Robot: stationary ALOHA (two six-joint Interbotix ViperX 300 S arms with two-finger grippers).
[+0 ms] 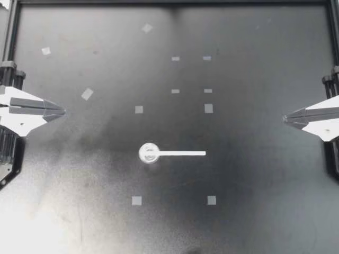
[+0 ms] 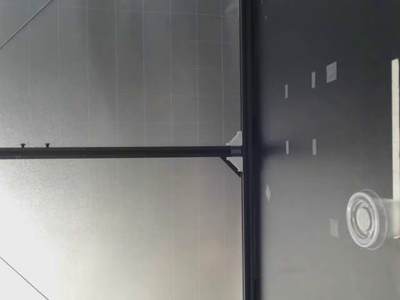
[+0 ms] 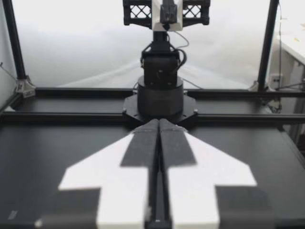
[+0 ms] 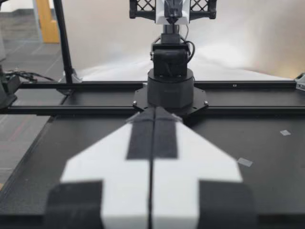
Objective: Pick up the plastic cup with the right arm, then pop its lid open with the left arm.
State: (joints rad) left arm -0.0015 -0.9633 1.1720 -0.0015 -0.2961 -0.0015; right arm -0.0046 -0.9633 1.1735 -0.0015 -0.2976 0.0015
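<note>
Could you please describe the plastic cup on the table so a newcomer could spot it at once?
Start with the black table, dotted with small pale tape squares. Near its middle, among the squares, stands the clear plastic cup. It alone has a round lid and a long straight white strip under it.

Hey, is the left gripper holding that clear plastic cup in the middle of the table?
No, my left gripper sits shut and empty at the edge of the table, well apart from the clear plastic cup.

A robotics lab is indicated: a black table marked with tape squares is enclosed by a black metal frame.
</note>
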